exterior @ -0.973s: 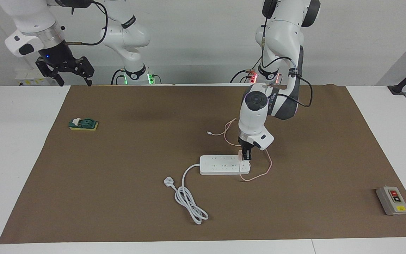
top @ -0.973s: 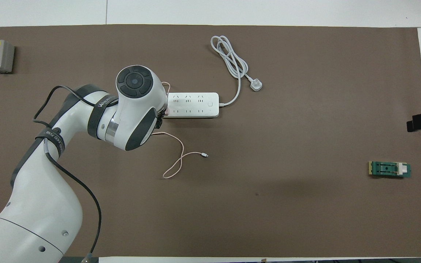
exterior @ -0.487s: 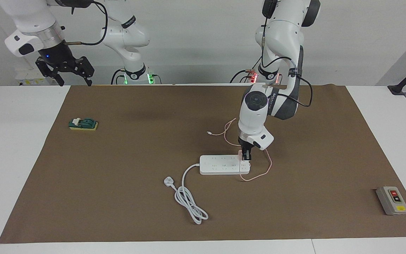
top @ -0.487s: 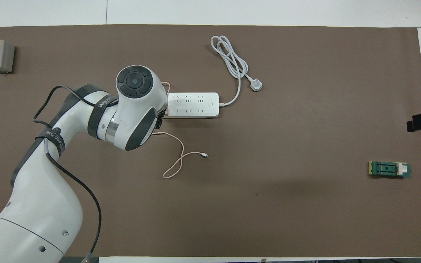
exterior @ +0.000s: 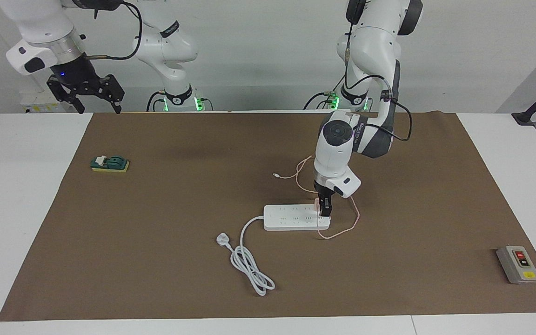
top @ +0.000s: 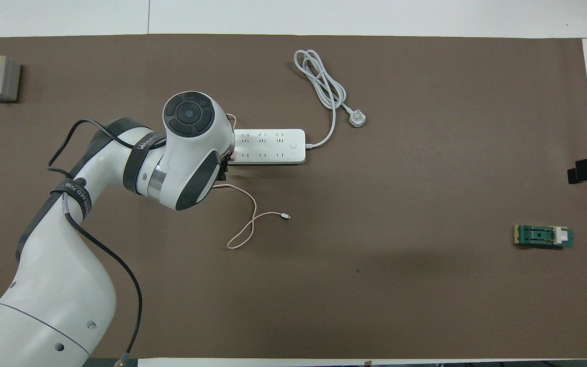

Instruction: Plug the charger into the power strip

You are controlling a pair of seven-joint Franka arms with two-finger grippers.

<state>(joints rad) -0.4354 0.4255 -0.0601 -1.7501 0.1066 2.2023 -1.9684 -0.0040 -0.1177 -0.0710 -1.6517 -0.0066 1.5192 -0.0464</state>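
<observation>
My left tool (exterior: 324, 208) is down at the power strip (exterior: 293, 217), right at its end toward my left arm's side, w/ the charger (exterior: 317, 203) just beside the fingers. Charger sits on top of the strip at that end socket, upright. Can't tell if the fingers are spread or pinching it; from overhead my wrist covers the spot. Charger's thin pink cable (top: 246, 224) loops on the brown mat (exterior: 165, 260), nearer to me than the strip, free tip lying loose. Strip lies mid-tabletop, its thick white cord (exterior: 249, 260) coiled farther from me, white plug (exterior: 222, 240) at the cord's end. My right tool (exterior: 89, 95) waits up in the air over the tabletop's edge by its own base, fingers spread. Grey switch box (exterior: 518, 264) toward left arm's end, green block (exterior: 110, 164) toward right arm's end.
</observation>
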